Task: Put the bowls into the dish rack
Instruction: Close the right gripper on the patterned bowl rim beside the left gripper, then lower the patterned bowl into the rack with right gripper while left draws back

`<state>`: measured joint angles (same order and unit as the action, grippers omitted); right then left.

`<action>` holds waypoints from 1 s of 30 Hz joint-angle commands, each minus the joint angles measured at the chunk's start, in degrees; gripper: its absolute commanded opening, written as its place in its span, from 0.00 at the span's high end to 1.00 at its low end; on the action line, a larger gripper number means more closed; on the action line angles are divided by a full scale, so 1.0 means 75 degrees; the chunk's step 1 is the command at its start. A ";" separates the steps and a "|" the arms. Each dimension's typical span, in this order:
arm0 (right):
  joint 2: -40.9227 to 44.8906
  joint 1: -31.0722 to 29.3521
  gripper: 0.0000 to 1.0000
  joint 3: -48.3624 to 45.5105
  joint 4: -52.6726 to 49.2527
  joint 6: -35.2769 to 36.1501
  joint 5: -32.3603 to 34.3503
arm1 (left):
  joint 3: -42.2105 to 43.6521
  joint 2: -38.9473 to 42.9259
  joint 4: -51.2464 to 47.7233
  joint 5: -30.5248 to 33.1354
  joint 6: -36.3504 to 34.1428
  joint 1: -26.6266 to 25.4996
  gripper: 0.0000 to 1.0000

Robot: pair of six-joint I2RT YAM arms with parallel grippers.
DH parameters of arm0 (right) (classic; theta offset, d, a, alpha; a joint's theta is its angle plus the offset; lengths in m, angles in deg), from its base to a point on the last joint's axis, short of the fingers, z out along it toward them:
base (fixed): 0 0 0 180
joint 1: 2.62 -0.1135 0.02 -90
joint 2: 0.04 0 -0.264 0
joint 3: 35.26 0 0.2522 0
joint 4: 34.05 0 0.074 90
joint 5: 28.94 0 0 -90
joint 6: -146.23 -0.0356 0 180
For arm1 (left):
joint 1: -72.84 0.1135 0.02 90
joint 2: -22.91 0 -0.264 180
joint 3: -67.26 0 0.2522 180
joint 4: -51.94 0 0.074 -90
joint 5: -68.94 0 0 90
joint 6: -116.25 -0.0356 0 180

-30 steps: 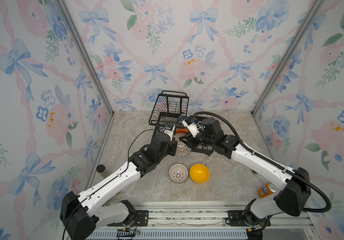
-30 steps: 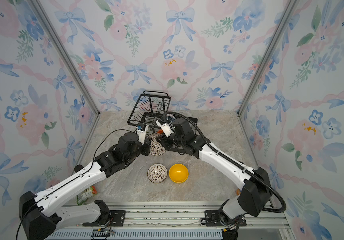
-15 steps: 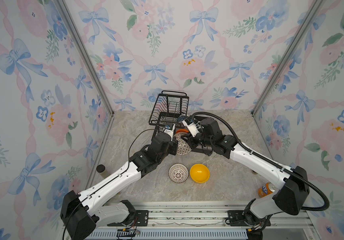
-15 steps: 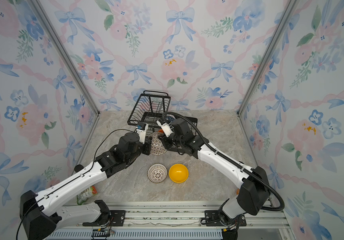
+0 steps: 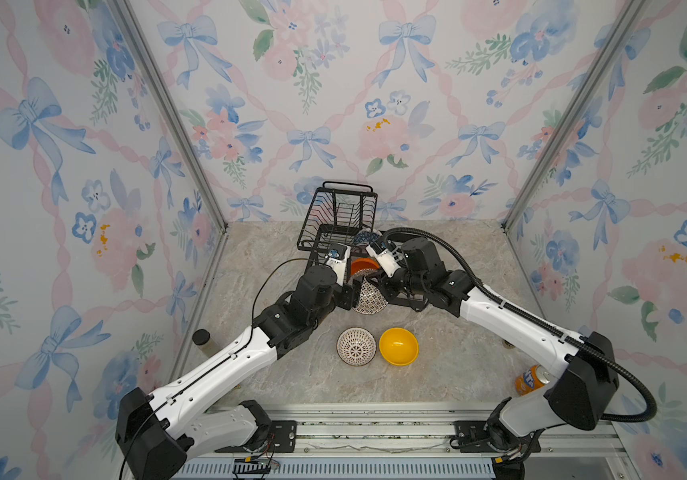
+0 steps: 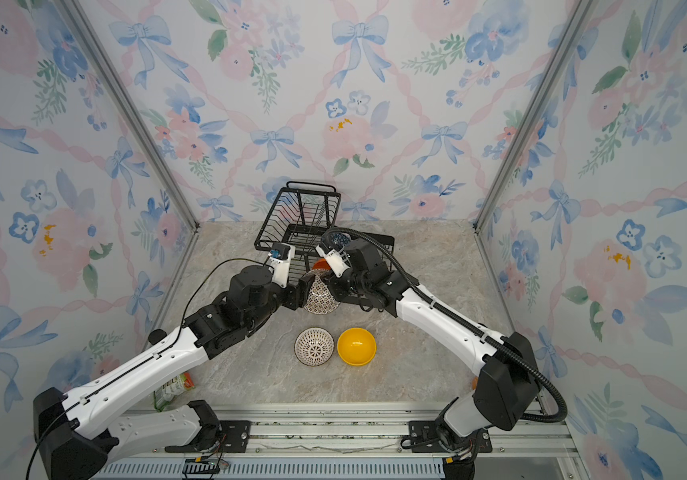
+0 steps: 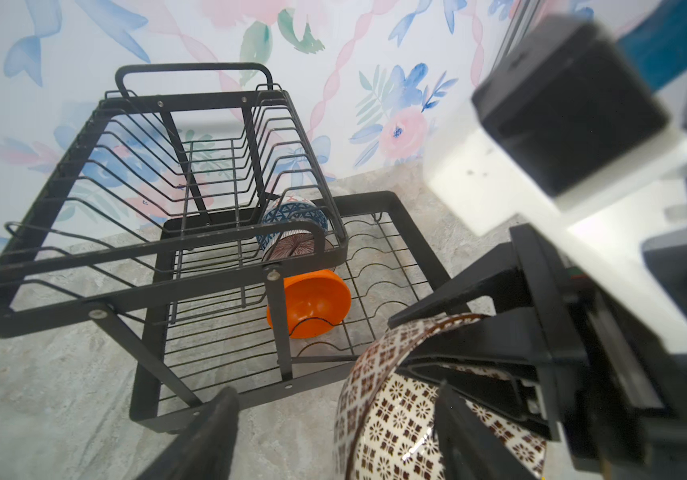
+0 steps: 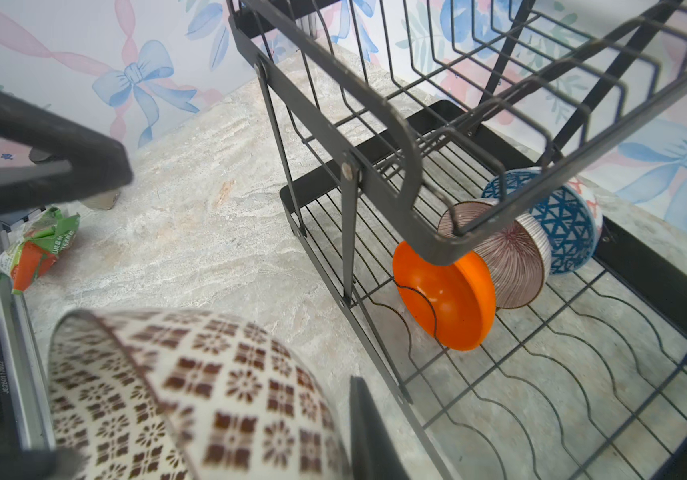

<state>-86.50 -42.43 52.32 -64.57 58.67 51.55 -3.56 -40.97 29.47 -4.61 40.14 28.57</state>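
Note:
My right gripper [image 5: 380, 286] is shut on the rim of a brown-and-white lattice bowl [image 5: 370, 297], holding it on edge just in front of the black wire dish rack [image 5: 337, 216]. My left gripper [image 7: 335, 390] stands open around that bowl [image 7: 395, 415], one finger [image 7: 208, 436] well clear of it. In the rack's lower tier the orange bowl [image 8: 441, 295], the pink striped bowl [image 8: 512, 266] and the blue patterned bowl [image 8: 562, 224] stand on edge in a row. A second lattice bowl [image 5: 356, 346] and a yellow bowl [image 5: 398, 345] sit upright on the table.
An orange soda can [image 5: 530, 380] stands at the front right by the right arm's base. A green and orange packet [image 8: 38, 249] lies at the front left. A dark cylinder [image 5: 201, 338] stands by the left wall. The rack's raised basket [image 7: 158, 249] overhangs the lower tier.
My left gripper has opened and let go of the lattice bowl, which now hangs in the right gripper alone. Both arms have barely shifted.

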 commanded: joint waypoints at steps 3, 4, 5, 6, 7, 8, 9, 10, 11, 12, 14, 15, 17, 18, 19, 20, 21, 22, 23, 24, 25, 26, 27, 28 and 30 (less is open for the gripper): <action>0.0592 0.0411 1.00 -0.0123 0.0051 0.0371 0.0253 | 0.0357 0.0524 0.0111 -0.0021 -0.0083 0.0137 0.05; 0.0614 0.0480 1.00 -0.0139 0.0042 0.0458 0.0336 | 0.0418 0.0598 0.0075 -0.0034 -0.0059 0.0191 0.02; 0.0634 0.0553 1.00 -0.0151 0.0021 0.0535 0.0432 | 0.0484 0.0686 0.0023 -0.0031 -0.0039 0.0244 0.02; 0.0651 0.0639 1.00 -0.0157 0.0016 0.0620 0.0536 | 0.0552 0.0770 -0.0036 -0.0056 -0.0004 0.0323 0.02; 0.0663 0.0708 1.00 -0.0164 0.0025 0.0715 0.0636 | 0.0623 0.0844 -0.0102 -0.0071 0.0039 0.0386 0.02; 0.0674 0.0788 1.00 -0.0185 0.0046 0.0823 0.0768 | 0.0708 0.0946 -0.0140 -0.0117 0.0080 0.0470 0.02; 0.0680 0.0867 1.00 -0.0198 0.0088 0.0918 0.0873 | 0.0810 0.1051 -0.0168 -0.0173 0.0143 0.0544 0.02; 0.0687 0.0937 1.00 -0.0223 0.0147 0.1034 0.0936 | 0.0890 0.1143 -0.0179 -0.0220 0.0182 0.0592 0.02; 0.0727 0.1005 1.00 -0.0297 0.0282 0.1186 0.1057 | 0.0960 0.1240 -0.0213 -0.0255 0.0219 0.0647 0.02; 0.0769 0.1079 1.00 -0.0416 0.0513 0.1312 0.1206 | 0.1046 0.1322 -0.0263 -0.0250 0.0255 0.0695 0.02; 0.0867 0.1273 1.00 -0.0685 0.1043 0.1500 0.1415 | 0.1180 0.1468 -0.0347 -0.0287 0.0321 0.0788 0.02; 0.0897 0.1371 1.00 -0.0827 0.1392 0.1611 0.1532 | 0.1260 0.1534 -0.0389 -0.0328 0.0359 0.0854 0.02; 0.0879 0.1559 1.00 -0.1054 0.1991 0.1842 0.1764 | 0.1437 0.1622 -0.0409 -0.0472 0.0431 0.0971 0.02; 0.0827 0.1660 1.00 -0.1121 0.2249 0.1973 0.1896 | 0.1514 0.1646 -0.0409 -0.0532 0.0478 0.1017 0.02; 0.0747 0.1745 1.00 -0.1167 0.2475 0.2086 0.2026 | 0.1599 0.1660 -0.0409 -0.0569 0.0518 0.1053 0.02; 0.0611 0.1851 1.00 -0.1181 0.2712 0.2210 0.2202 | 0.1665 0.1679 -0.0409 -0.0621 0.0554 0.1088 0.02; 0.0447 0.1944 1.00 -0.1123 0.2868 0.2302 0.2381 | 0.1749 0.1685 -0.0408 -0.0645 0.0584 0.1107 0.02; 0.0291 0.2025 1.00 -0.1047 0.2948 0.2382 0.2503 | 0.1810 0.1703 -0.0403 -0.0657 0.0608 0.1114 0.02; 0.0113 0.2104 1.00 -0.0950 0.3066 0.2470 0.2627 | 0.1878 0.1714 -0.0417 -0.0669 0.0631 0.1119 0.02; -0.0076 0.2152 1.00 -0.0869 0.3235 0.2585 0.2745 | 0.1919 0.1730 -0.0426 -0.0687 0.0654 0.1131 0.02; -0.0255 0.2184 1.00 -0.0808 0.3438 0.2749 0.2842 | 0.1924 0.1749 -0.0438 -0.0693 0.0665 0.1154 0.02; -0.0431 0.2198 1.00 -0.0749 0.3621 0.2883 0.2936 | 0.1924 0.1769 -0.0449 -0.0726 0.0678 0.1158 0.02; -0.0636 0.2215 1.00 -0.0663 0.3789 0.3090 0.3034 | 0.2035 0.1789 -0.0456 -0.0765 0.0679 0.1180 0.02; -0.0855 0.2242 1.00 -0.0576 0.4039 0.3319 0.3131 | 0.2171 0.1808 -0.0466 -0.0786 0.0691 0.1191 0.02; -0.1327 0.2260 1.00 -0.0421 0.4512 0.3790 0.3343 | 0.2213 0.1847 -0.0485 -0.0828 0.0703 0.1202 0.02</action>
<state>-93.67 -25.85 45.76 -40.87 81.29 72.99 11.94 -28.07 26.82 -9.61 44.49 37.20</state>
